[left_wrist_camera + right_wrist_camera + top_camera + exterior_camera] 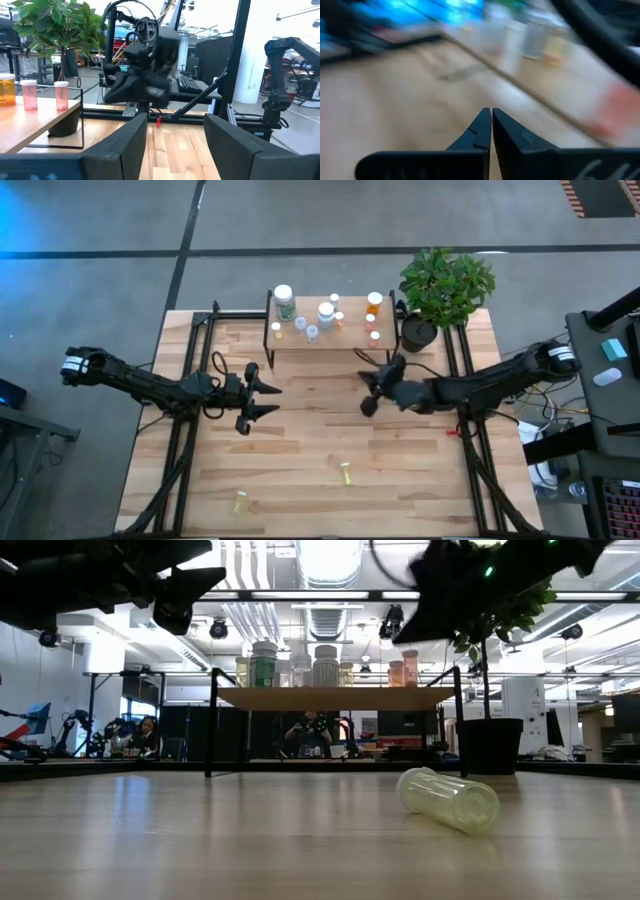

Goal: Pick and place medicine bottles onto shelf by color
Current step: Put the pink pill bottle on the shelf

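Most medicine bottles [325, 312] stand on the shelf [350, 340] at the table's far edge; 2 yellowish bottles [345, 473] lie near the front. Left gripper [266, 399] hangs left of the shelf, fingers apart, empty. Right gripper [365, 390], fingers closed on nothing, sits just before the shelf's right end

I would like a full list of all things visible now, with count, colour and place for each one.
Shelf: one, light wood top on black legs, far middle of the table.
Bottles on shelf: about ten; white-capped, clear, yellow and orange; standing on its top.
Yellow bottles: two, lying on the near part of the table.
Potted plant: one, green leaves, black pot, right of the shelf.
Table: one, light wood.
Left tool: black, open, empty, left of centre.
Right tool: black, shut, empty, right of centre.
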You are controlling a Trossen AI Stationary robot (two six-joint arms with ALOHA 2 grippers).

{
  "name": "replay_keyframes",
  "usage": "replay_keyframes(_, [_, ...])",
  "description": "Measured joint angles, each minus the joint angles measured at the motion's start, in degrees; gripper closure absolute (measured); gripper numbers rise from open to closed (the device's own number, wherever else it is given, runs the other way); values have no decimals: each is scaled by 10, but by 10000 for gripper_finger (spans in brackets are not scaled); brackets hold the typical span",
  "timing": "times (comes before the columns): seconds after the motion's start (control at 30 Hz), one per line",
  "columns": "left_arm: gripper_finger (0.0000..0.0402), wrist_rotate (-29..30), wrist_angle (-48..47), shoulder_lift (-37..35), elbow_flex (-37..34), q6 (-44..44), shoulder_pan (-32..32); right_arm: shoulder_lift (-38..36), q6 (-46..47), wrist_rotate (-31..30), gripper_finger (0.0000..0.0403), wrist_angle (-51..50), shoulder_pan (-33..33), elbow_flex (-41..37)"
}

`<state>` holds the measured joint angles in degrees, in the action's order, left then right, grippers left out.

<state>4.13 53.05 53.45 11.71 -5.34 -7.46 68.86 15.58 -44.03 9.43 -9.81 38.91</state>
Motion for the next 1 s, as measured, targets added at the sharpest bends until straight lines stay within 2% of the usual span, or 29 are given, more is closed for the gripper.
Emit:
replay_keyframes(0.07, [219, -1, 0, 0, 0, 0, 0, -24, -15, 66, 395, 87, -4, -34])
replay_keyframes(0.13, [219, -1, 0, 0, 0, 0, 0, -51, -33, 81, 395, 166, -4, -77])
replay_keyframes(0.3, [219, -7, 0, 0, 0, -7, -1, -159, -61, 32, 395, 283, -4, -197])
replay_keyframes(0.4, [219, -7, 0, 0, 0, -7, -1, -177, -65, 7, 395, 289, -19, -214])
replay_keyframes(0.47, [219, -6, 0, 0, 2, -3, -1, -153, -89, -30, 395, 273, -34, -199])
replay_keyframes(0.6, [219, 4, 0, 4, 4, -3, -1, -69, -142, -157, 395, 196, -52, -125])
replay_keyframes(0.73, [219, 9, 0, 5, 3, -3, -1, 22, -163, -232, 395, 126, -53, -55])
replay_keyframes(0.87, [219, 9, 0, 6, 3, -3, -1, 80, -140, -246, 395, 89, -40, -20])
replay_keyframes(1.0, [219, 10, 0, 10, 1, -3, -1, 104, -108, -250, 395, 71, -21, -16])
